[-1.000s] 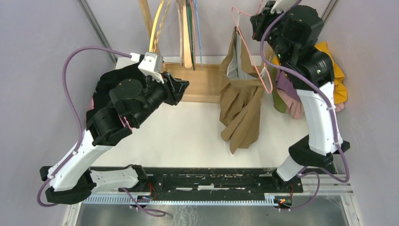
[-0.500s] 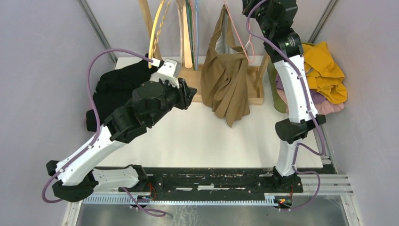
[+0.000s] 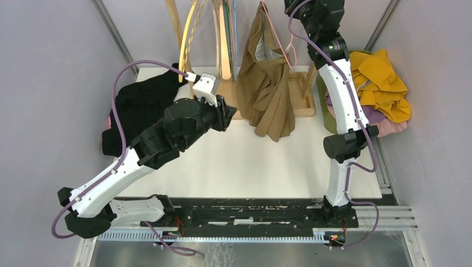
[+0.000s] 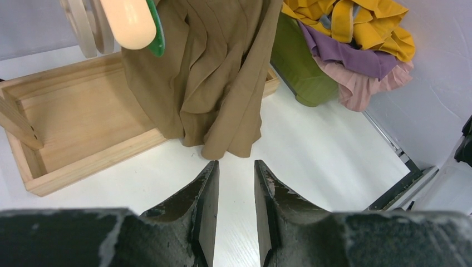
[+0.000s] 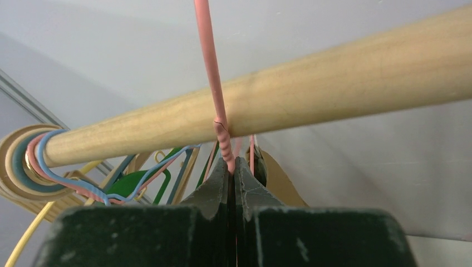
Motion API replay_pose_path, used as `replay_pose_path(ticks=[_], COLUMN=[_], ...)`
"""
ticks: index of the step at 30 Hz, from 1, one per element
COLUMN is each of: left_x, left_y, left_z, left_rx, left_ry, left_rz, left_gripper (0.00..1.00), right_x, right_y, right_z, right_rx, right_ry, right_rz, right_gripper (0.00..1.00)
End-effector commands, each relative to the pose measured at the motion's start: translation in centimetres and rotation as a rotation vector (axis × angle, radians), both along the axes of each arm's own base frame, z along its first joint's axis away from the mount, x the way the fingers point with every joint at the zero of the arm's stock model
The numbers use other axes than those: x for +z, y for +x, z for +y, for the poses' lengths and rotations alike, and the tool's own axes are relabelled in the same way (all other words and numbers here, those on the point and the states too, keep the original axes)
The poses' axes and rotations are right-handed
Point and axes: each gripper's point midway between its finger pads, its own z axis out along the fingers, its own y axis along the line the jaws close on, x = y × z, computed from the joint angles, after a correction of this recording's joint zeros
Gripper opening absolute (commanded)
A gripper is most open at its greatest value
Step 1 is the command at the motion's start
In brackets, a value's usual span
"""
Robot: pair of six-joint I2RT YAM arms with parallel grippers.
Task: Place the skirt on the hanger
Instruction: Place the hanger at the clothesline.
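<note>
A tan skirt [image 3: 267, 89] hangs on a pink wire hanger [image 3: 276, 39] at the wooden rack, its hem over the wooden base tray. In the right wrist view my right gripper [image 5: 232, 164] is shut on the pink hanger's neck [image 5: 211, 72], right under the wooden rail [image 5: 311, 94]; the hook's top runs out of frame. In the top view that gripper [image 3: 289, 6] is high at the back. My left gripper [image 4: 236, 167] is open and empty, well above the white table just in front of the skirt's hem [image 4: 217, 83]; it also shows in the top view [image 3: 229, 113].
Several other hangers [image 3: 222, 33] hang on the rail to the left. A wooden base tray [image 4: 72, 128] lies under the rack. A black garment [image 3: 139, 103] lies at the left. A green bin [image 4: 303, 67] with yellow, purple and pink clothes [image 3: 381, 83] stands at the right.
My right arm has carried the hanger and skirt left and toward the rail. My left gripper has moved down and slightly right.
</note>
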Motion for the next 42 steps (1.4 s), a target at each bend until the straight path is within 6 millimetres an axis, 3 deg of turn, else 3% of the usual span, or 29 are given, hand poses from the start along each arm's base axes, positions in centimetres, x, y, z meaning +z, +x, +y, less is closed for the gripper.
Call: replay_pose_path(ticks=[1,13,18,23,25,27,33,37,42], left_x=[0.7,-0.7,-1.0,-0.9,-1.2,-1.5,-2.2,-3.2,-5.7], left_y=[0.3,0.4,0.2,-0.2,-0.3,-0.4,-0.8,-0.6,0.2], left_z=[-0.9,-1.4,-1.1,-0.3,-0.1,-0.1,-0.5,-0.7,-1.5], left_rx=[-0.020,-0.022,-0.017,-0.008,-0.005,-0.006,-0.029,-0.028,-0.021], left_ry=[-0.031,-0.031,-0.035,-0.045,-0.043,-0.043,-0.044,-0.023,0.052], left_rz=[-0.032,-0.008,0.000,0.004,0.008,0.016,0.041,0.056,0.086], left_gripper=[0.35,0.35,0.35,0.35,0.35,0.36,0.38,0.42,0.59], right_x=[1.4,-2.9,-2.8,-0.8,-1.1,-1.2,-6.0,-10.6,-15.0], right_y=[0.1,1.2,-0.4,-4.1,-5.7,-7.5,-10.8,-11.4,-10.2], right_z=[0.2,0.8,0.5,-1.4,-3.4,-6.7,-16.9,-22.6,-28.1], right_rx=[0.029,0.041,0.055,0.044,0.012,-0.050,-0.231,-0.323,-0.438], right_ry=[0.052,-0.021,-0.047,-0.100,-0.117,-0.114,-0.046,0.022,0.082], right_rz=[-0.087,0.029,0.046,0.089,0.135,0.184,0.377,0.496,0.587], right_gripper=[0.01,0.03,0.36,0.52,0.57,0.58,0.57,0.57,0.57])
